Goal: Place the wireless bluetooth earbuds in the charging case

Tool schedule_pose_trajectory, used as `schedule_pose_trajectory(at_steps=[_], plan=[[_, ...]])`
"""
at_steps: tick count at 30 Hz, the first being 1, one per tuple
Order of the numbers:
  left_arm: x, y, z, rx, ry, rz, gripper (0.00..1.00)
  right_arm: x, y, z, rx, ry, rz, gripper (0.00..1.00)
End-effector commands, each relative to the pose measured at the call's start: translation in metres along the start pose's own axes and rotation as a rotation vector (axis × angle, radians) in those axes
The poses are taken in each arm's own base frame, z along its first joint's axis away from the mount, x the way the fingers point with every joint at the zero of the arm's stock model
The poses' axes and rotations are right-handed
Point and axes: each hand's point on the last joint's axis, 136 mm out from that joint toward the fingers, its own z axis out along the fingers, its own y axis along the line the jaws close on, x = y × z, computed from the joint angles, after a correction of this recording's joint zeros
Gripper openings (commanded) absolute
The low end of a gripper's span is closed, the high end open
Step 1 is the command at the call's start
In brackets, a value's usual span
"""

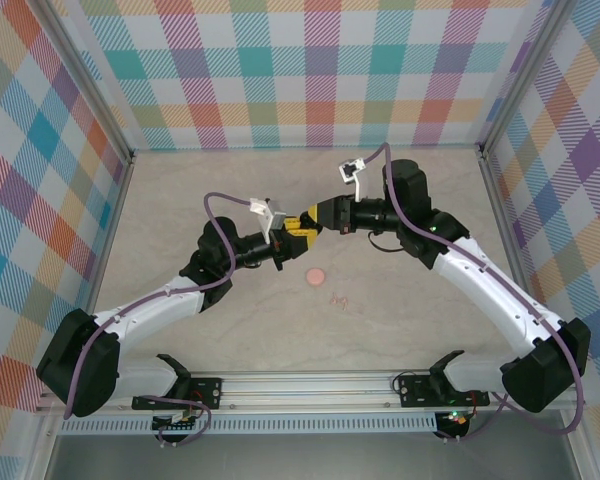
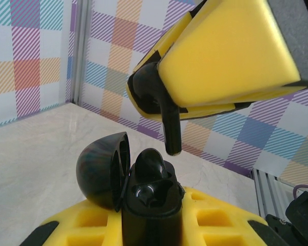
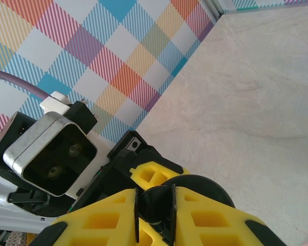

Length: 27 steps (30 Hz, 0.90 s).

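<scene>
Clamped on a small black stemmed plastic earbud (image 2: 167, 120), the right gripper (image 3: 154, 206) hangs it stem-down at twelve o'clock above the open round black charging case (image 2: 151, 200) gripped by the left gripper (image 2: 151, 225).

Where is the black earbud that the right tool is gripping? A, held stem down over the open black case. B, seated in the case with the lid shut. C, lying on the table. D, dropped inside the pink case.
A: the right tool pinches the black earbud, stem pointing down, over the open black case, not yet seated in it.
</scene>
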Motion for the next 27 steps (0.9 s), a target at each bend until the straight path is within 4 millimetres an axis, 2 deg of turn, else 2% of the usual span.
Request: schedule_pose_trajectory(at_steps=[1,27], plan=[[-0.026,-0.014,0.003,0.053,-0.069,0.038,0.19,-0.008,0.010,-0.001,-0.017,-0.013,-0.045,0.23],[-0.037,-0.018,0.001,0.063,-0.096,0.030,0.19,0.000,0.000,0.004,0.019,0.013,-0.040,0.23]])
